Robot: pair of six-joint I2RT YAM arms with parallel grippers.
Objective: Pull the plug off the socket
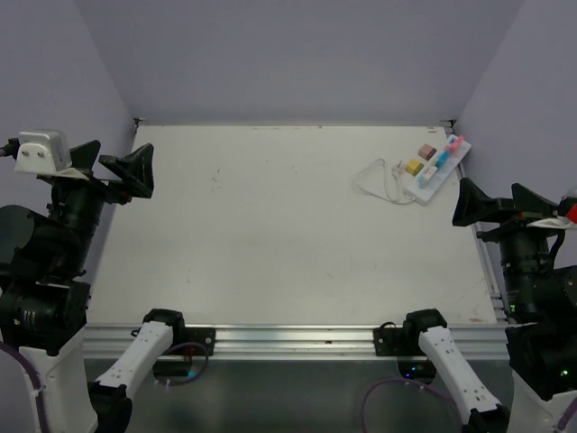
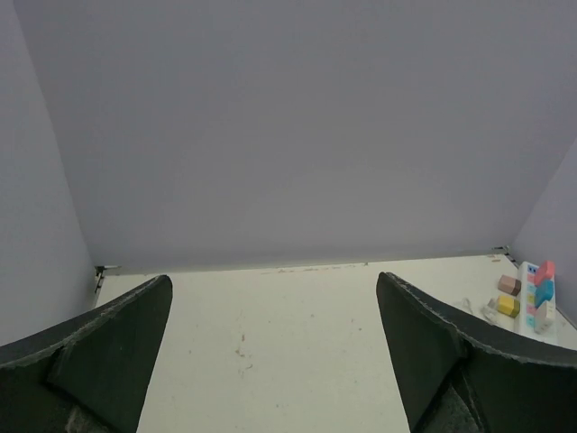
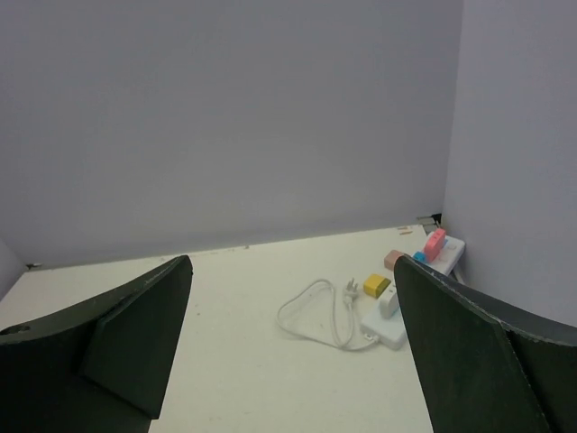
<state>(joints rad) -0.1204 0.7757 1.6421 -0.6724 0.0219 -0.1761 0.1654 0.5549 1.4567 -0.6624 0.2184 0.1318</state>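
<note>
The socket, a long white power strip (image 1: 439,171), lies at the far right corner of the table, with its thin white cord (image 1: 379,178) looped to its left. Pink (image 1: 455,144), blue (image 1: 444,159) and white (image 1: 431,171) plugs stand on it. A brown block (image 1: 426,152) and a yellow block (image 1: 414,167) sit at its left edge. My left gripper (image 1: 113,165) is open and empty at the far left. My right gripper (image 1: 503,203) is open and empty, high above the table. In the right wrist view the strip (image 3: 383,329) and cord (image 3: 311,311) lie ahead of the gripper (image 3: 290,262).
Purple walls enclose the table (image 1: 270,234) on three sides, and the strip lies close to the right wall. A metal rail (image 1: 297,338) runs along the near edge. The strip also shows at the far right of the left wrist view (image 2: 538,298).
</note>
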